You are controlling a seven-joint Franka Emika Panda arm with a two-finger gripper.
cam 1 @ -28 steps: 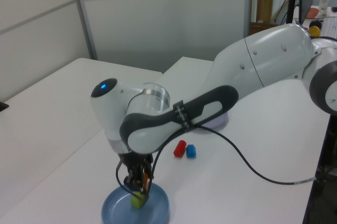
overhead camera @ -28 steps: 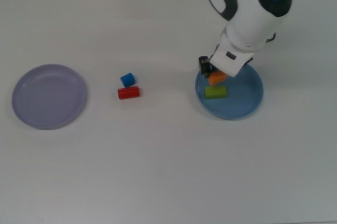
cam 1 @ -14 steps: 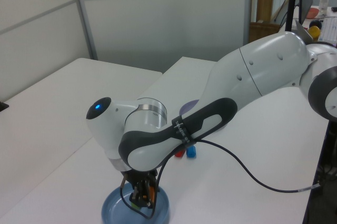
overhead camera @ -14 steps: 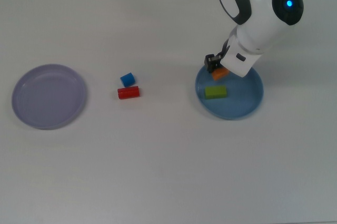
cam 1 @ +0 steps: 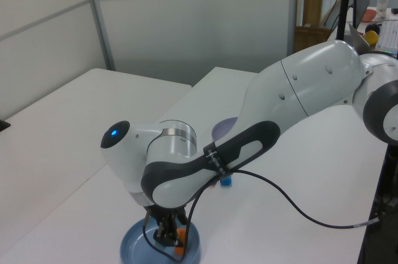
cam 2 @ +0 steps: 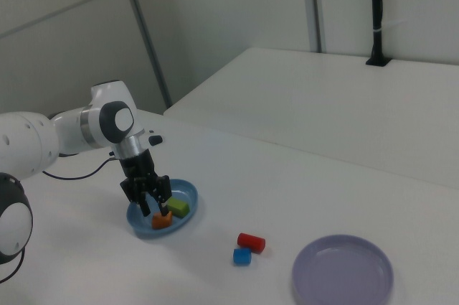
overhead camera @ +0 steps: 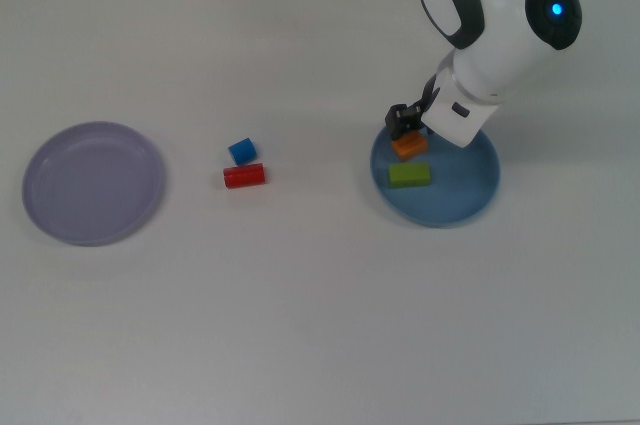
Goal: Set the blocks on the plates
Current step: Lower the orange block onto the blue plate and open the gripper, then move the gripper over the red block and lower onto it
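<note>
The orange block (overhead camera: 409,145) lies on the light blue plate (overhead camera: 470,200), next to the green block (overhead camera: 410,174). My gripper (overhead camera: 406,127) hangs just above the orange block with its fingers open and nothing between them; the right view shows a fingertip still at the orange block's top edge. The blue cube (overhead camera: 242,151) and the red block (overhead camera: 244,176) sit together on the table mid-left in the top view. The lavender plate (overhead camera: 94,183) holds nothing at the top view's far left.
The white arm (cam 1: 205,164) arches over the table and hides much of the blue plate (cam 1: 134,245) in the left view. A black cable (cam 1: 298,202) trails from the arm. Wall panels stand beyond the table.
The orange block has gone from hanging in my gripper to lying on the blue plate beside the green block, and the fingers have let go of it.
</note>
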